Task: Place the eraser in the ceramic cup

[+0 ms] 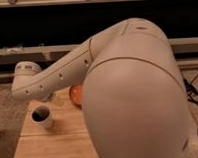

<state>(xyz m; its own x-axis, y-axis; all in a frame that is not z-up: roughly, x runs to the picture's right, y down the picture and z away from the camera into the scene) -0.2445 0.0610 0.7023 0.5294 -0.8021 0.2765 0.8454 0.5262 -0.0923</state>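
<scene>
Your arm's bulk hides the gripper, presumably beyond the wrist joint (26,77) above the ceramic cup (42,117). Eraser unseen, but not carried. An orange bowl (76,94) sits right of the cup.

You are looking at a pale wooden counter (51,146) standing on speckled floor (7,123), its right part hiding behind the robot's arm (129,102). The ceramic cup (42,116) is standing upright on its left half, and an orange bowl (76,94) is peeking out farther back. The pincer is staying out of sight behind the arm's wrist end (27,79).
</scene>
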